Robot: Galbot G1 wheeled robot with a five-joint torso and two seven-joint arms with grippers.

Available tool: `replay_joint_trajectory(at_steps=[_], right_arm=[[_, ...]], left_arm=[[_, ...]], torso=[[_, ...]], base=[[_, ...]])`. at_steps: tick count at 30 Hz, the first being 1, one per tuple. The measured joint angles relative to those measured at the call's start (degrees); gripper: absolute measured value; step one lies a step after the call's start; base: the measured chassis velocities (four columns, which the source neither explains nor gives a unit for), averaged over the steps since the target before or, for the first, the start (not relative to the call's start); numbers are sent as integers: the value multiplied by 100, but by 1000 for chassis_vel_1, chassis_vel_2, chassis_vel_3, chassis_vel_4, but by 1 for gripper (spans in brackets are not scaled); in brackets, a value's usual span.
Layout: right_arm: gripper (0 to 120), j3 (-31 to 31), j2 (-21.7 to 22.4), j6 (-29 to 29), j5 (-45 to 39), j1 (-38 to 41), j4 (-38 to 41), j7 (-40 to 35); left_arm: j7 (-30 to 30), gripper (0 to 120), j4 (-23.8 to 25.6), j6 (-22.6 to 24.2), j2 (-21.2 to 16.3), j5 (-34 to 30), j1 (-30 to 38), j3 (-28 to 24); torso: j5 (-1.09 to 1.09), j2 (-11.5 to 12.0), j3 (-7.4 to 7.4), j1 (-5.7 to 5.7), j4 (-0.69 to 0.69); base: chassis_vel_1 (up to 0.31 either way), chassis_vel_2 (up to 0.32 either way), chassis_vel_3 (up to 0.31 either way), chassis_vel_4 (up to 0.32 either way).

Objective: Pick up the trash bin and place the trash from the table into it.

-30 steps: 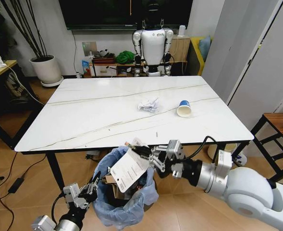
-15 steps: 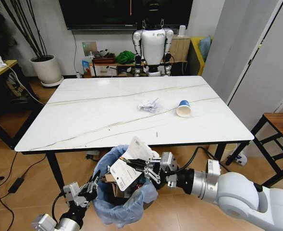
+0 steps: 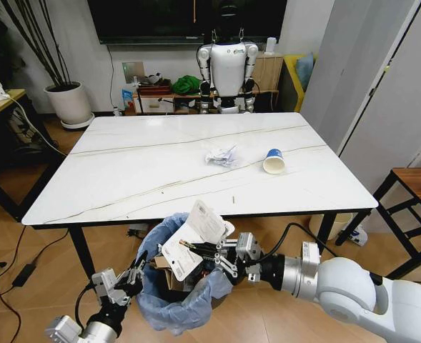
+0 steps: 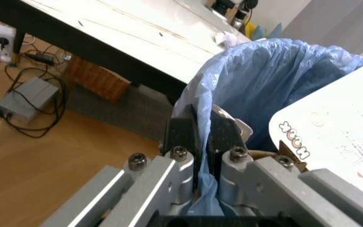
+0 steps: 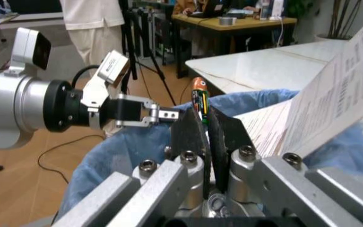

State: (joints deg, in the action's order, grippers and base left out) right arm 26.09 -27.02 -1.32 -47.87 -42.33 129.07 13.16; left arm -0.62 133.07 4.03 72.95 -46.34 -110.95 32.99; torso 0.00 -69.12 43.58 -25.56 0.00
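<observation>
Head view: trash bin (image 3: 176, 300) below the table's (image 3: 124, 171) near edge, left gripper (image 3: 134, 280) clamped on its left rim, right gripper (image 3: 199, 251) pinching a battery over the opening. Left wrist view: fingers (image 4: 183, 132) closed tight on the blue liner. Right wrist view: fingers (image 5: 188, 130) closed on a battery (image 5: 200, 97)

R arm (image 3: 353, 293): glossy white shell, silver wrist cuff, black cable looped alongside. L gripper (image 3: 128, 282) & R gripper (image 3: 209, 254) — black fingers, grey alu. bodies, hex screws; white module on L wrist.
</observation>
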Motion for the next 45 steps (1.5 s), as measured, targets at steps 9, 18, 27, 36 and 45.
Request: replay_joint_trajectory(at_steps=[9, 18, 27, 36, 45], right_arm=[[16, 34, -41, -6, 25, 19, 1, 2], [49, 14, -41, -11, 27, 15, 15, -1], [84, -108, 34, -54, -2, 4, 188, -1], [99, -372, 198, -148, -570, 413, 745, -115], [100, -659, -393, -240, -1618, 1357, 331, -654]], left_arm=[[-2, 0, 10, 1, 35, 9, -8, -2], [-4, 0, -2, 2, 38, 17, -18, -2], [-4, 0, -38, 2, 65, 34, -24, 4], [-4, 0, -80, 0, 70, 60, -33, -4], [6, 0, -20, -17, 72, 69, -140, 51]], torso=[[0, 0, 0, 0, 0], [0, 0, 0, 0, 0], [0, 0, 0, 0, 0], [-1, 0, 0, 0, -1], [0, 0, 0, 0, 1]], base=[[0, 0, 0, 0], [0, 0, 0, 0], [0, 0, 0, 0], [0, 0, 0, 0], [0, 0, 0, 0]])
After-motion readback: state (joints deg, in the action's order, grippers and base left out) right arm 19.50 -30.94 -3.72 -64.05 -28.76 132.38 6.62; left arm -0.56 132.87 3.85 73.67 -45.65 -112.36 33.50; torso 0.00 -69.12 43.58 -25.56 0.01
